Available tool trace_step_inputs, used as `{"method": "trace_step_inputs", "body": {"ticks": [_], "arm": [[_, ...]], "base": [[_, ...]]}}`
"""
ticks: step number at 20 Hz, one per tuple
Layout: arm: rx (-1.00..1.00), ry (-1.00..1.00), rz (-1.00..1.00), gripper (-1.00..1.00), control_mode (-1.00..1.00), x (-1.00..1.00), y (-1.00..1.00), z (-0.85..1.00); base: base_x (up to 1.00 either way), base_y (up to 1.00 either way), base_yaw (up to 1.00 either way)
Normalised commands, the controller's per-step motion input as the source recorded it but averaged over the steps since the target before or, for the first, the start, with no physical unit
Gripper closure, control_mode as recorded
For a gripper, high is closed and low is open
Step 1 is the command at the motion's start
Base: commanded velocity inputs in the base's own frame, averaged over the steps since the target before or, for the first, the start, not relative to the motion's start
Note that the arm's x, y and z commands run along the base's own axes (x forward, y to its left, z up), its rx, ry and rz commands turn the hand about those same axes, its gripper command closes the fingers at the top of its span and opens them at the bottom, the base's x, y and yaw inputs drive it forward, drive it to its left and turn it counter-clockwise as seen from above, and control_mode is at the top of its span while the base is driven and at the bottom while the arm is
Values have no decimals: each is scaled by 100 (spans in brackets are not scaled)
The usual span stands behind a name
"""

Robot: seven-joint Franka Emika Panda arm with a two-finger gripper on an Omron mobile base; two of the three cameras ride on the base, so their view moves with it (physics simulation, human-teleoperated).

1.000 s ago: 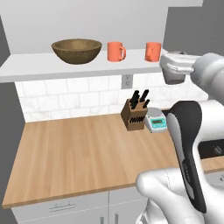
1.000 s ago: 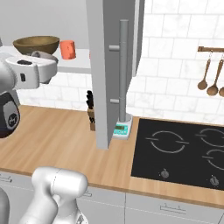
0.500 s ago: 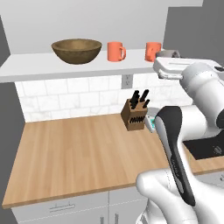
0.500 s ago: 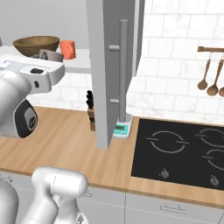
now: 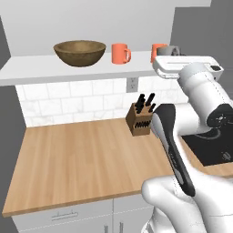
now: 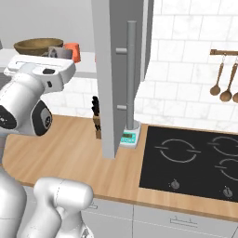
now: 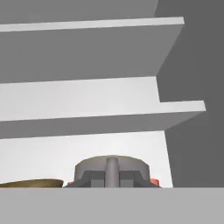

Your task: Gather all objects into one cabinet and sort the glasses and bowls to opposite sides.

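Left base view: wooden bowl (image 5: 80,52) at the left of the white shelf (image 5: 54,72), one orange mug (image 5: 120,53) mid-shelf, a second orange mug (image 5: 157,49) and the grey-green mug (image 5: 169,50) at the right end by the arm's hand. Right base view: bowl (image 6: 37,45), grey-green mug (image 6: 59,52) and an orange mug (image 6: 73,51) behind the arm; knife block (image 6: 97,122) on the counter (image 6: 69,148). Hand view: grey-green mug (image 7: 112,172) close in front, bowl rim (image 7: 30,183) to its left; jaws closed, but whether they hold the mug cannot be told.

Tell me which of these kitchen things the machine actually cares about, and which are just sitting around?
Part of the job:
wooden bowl
orange mug
second orange mug
grey-green mug
white shelf

Just lying about:
knife block
small scale
stovetop
hanging wooden spoons
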Motion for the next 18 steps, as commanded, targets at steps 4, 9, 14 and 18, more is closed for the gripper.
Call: {"method": "trace_step_inputs", "body": {"ticks": [4,9,14,18], "arm": [[-3,-1,0,100,-100,30,0,-7],[0,9,0,100,-100,41,0,5],[-2,4,0,100,-100,52,0,-3],[-4,0,0,100,-100,51,0,-21]], "base": [[0,0,0],[0,0,0],[0,0,0],[0,0,0]]}}
